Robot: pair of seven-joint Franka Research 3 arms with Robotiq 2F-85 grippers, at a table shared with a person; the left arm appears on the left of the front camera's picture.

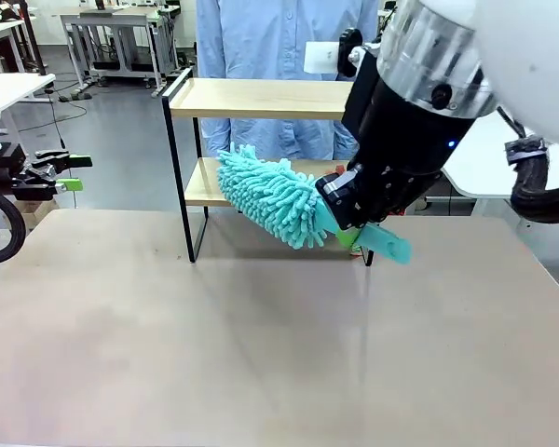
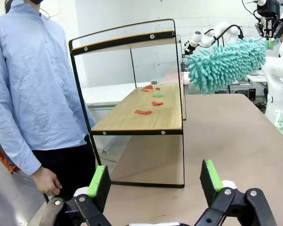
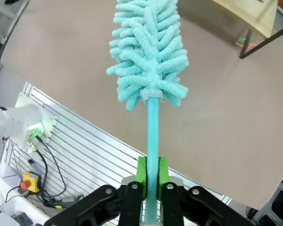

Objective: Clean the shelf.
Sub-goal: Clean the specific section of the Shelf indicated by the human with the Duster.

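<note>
Holding a fluffy teal microfibre duster (image 1: 265, 196) by its thin handle (image 3: 153, 127) in the right gripper (image 3: 152, 165), jaws pinched onto it; left gripper (image 2: 155, 181) spread wide, empty, at the left. Facing the small two-tier wooden shelf (image 1: 261, 97) with black metal frame, far middle, just beyond the duster. Could snag the near left upright (image 1: 179, 177), twisting the handle in the grip, or flick the red and green scraps (image 2: 143, 112) off the lower board (image 2: 146, 121).

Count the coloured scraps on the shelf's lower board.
4, all on the lower board: a near red scrap, a second red scrap behind it, a green scrap beyond, a far red scrap. Tiny bits near that one may add more.
</note>
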